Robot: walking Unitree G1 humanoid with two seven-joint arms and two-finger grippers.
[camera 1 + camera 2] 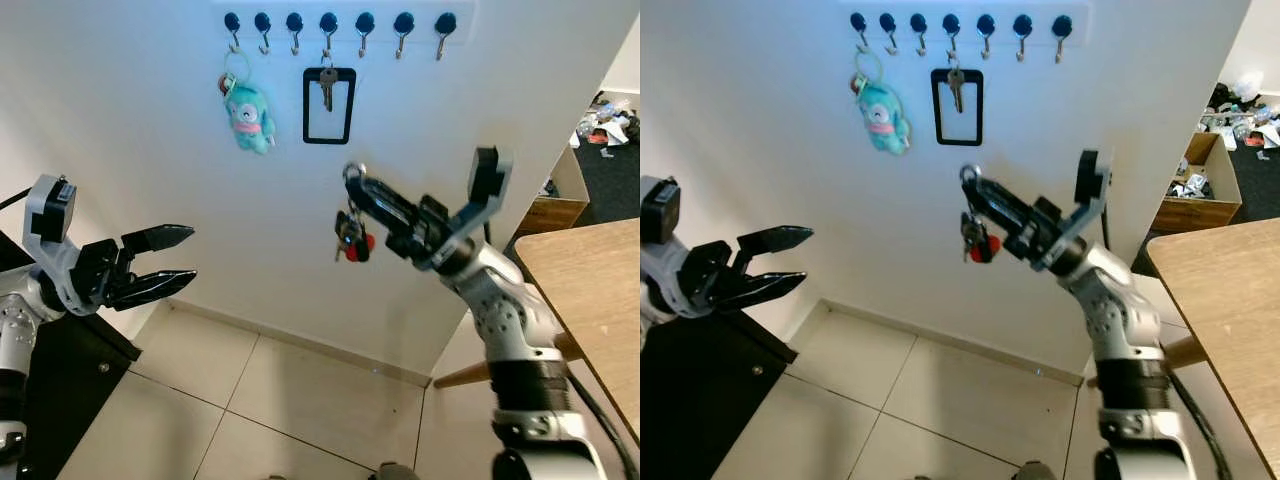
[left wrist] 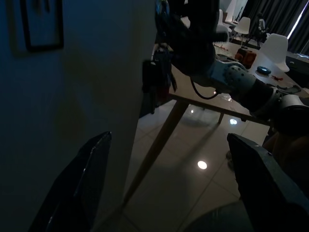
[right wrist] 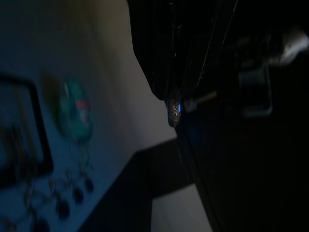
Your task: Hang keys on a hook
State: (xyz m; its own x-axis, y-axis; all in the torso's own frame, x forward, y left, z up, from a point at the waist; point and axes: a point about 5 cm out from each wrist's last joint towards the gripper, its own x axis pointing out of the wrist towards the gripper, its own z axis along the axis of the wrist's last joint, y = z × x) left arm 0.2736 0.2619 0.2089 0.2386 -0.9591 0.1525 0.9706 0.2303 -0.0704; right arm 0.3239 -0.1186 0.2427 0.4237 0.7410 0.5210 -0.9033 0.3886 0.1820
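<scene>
The right gripper [image 1: 358, 185] is clamped on the metal ring of the keys [image 1: 352, 238], which dangle below the hook rail [image 1: 340, 22], well apart from it. The bunch looks light, loosely jointed and prone to swing; the ring seems the sensible hold. The left gripper [image 1: 172, 258] hovers with fingers apart near the smooth white wall [image 1: 150, 140].

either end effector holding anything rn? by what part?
Right end effector holds the keys by the key ring, pinched at its fingertips; the bunch with its red fob dangles below. Left end effector is open and holds nothing.
</scene>
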